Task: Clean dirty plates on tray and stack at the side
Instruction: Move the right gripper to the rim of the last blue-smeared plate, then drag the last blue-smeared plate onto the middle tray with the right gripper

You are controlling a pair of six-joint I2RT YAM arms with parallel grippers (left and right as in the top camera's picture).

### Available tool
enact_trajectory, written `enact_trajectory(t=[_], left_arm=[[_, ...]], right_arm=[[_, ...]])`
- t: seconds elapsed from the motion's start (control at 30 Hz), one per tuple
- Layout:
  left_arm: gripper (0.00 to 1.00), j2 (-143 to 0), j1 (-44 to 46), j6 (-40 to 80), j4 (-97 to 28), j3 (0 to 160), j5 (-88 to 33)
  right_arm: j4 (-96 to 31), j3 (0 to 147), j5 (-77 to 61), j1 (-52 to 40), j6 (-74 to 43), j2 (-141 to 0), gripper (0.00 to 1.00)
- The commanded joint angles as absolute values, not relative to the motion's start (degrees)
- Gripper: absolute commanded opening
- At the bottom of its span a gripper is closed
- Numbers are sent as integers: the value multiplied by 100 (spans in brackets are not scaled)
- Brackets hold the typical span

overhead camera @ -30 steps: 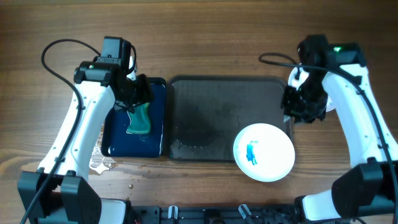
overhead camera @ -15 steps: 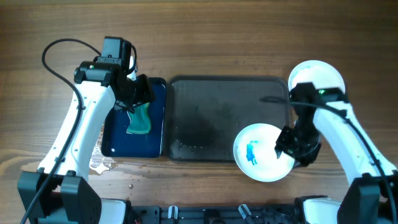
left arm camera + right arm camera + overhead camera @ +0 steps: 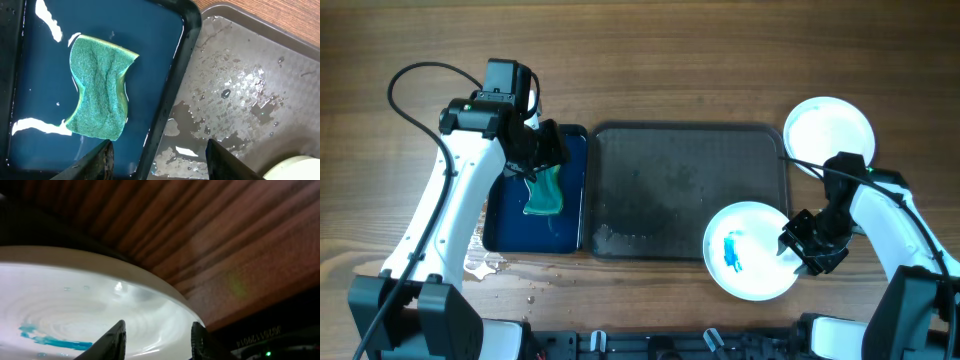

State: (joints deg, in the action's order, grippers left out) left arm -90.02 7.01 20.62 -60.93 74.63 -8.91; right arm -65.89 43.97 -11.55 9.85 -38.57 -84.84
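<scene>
Plates are seen in two places. A smeared plate (image 3: 750, 250), marked with blue at its centre, lies just below the right hand (image 3: 800, 247). A second plate (image 3: 828, 128), plain white, rests on the worktop (image 3: 650, 60) well beyond that hand, towards the far edge. The smeared plate is set over the near right corner of the grey tray (image 3: 660, 170), with part of it hanging past the tray's near rim. The right hand is placed at the plate's outer rim. In the right wrist view its fingers (image 3: 116, 336) are held apart, side by side over the white surface close to the rim, and nothing is clamped between them. Whether the fingertips touch the plate cannot be told. The left hand (image 3: 535, 150) is well apart from both plates, on the other side of the tray, above a narrow blue tray (image 3: 510, 225). Its fingers are also spread wide and hold nothing. A green sponge (image 3: 100, 95) lies flat in the wet blue tray, just ahead of and below the left fingertips, curled a little at one edge. Beside that hand the grey tray's floor is seen wet with drops and streaks. A small puddle (image 3: 485, 265) is seen on the worktop near the blue tray's near corner.
</scene>
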Motion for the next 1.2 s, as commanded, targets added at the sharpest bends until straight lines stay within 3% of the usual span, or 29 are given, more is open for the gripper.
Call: enact_trajectory(t=[0.0,0.07,0.1,0.33,0.5,0.7,1.03,1.17], left_arm=[[57,-8923,674,1973,-6090,7522,-943],[57,-8923,674,1975,-6090,7522,-943],[57,-8923,674,1973,-6095,7522,-943],[57,-8925,674,1973,-6097,7522,-943],[57,-8923,674,1970,-6099,7522,-961],[57,-8925,674,1970,-6114,7522,-961],[56,-8923,674,1970,-6114,7522,-961],[57,-8923,674,1970,-6114,7522,-961]], right_arm=[[-6427,4405,-1367,1015,-3116,-8527,29],[-6525,4480,-1363,1015,-3157,-8527,36],[-6567,4493,-1361,1015,-3214,-8527,47],[-6923,5107,-1400,1015,-2974,-8527,52],[-7660,5428,-895,1017,-3365,-8530,64],[-7721,5384,-926,1017,-3774,-8534,56],[-6598,4331,-1210,1015,-3938,-9115,56],[-6211,4316,-1210,1015,-3887,-9260,41]])
